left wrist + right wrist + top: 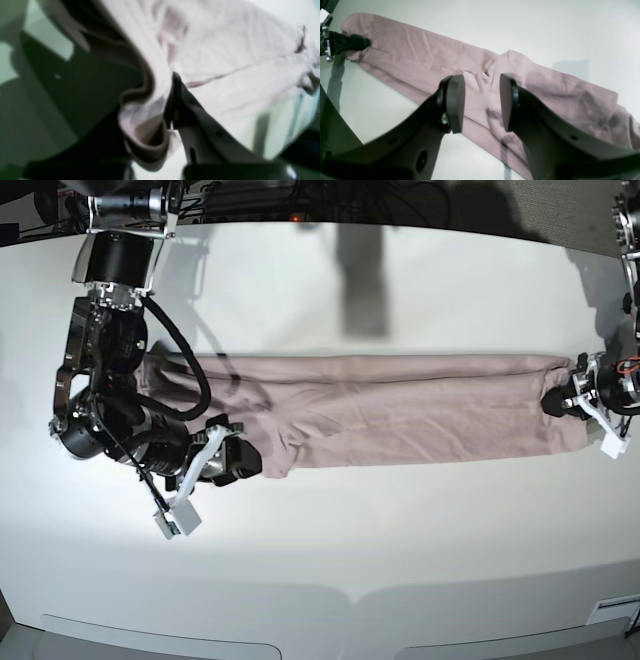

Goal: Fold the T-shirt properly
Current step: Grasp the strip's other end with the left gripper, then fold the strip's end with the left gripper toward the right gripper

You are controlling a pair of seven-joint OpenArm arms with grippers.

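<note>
The dusty pink T-shirt [400, 410] lies on the white table [400, 550] as a long, narrow strip running left to right. My left gripper [553, 402] is at the strip's right end and is shut on a folded edge of the cloth; the left wrist view shows the T-shirt [225, 57] pinched in this gripper [160, 97]. My right gripper [248, 460] is open and empty, just above the strip's front edge near its left end. In the right wrist view its fingers [455, 100] stand apart over the T-shirt [420, 57]. The left gripper [352, 43] shows at the far end.
Dark cables and arm mounts [130, 210] line the back edge of the table. The right arm's body [100, 380] overhangs the shirt's left end. The table's front edge [320, 605] runs along the bottom of the base view.
</note>
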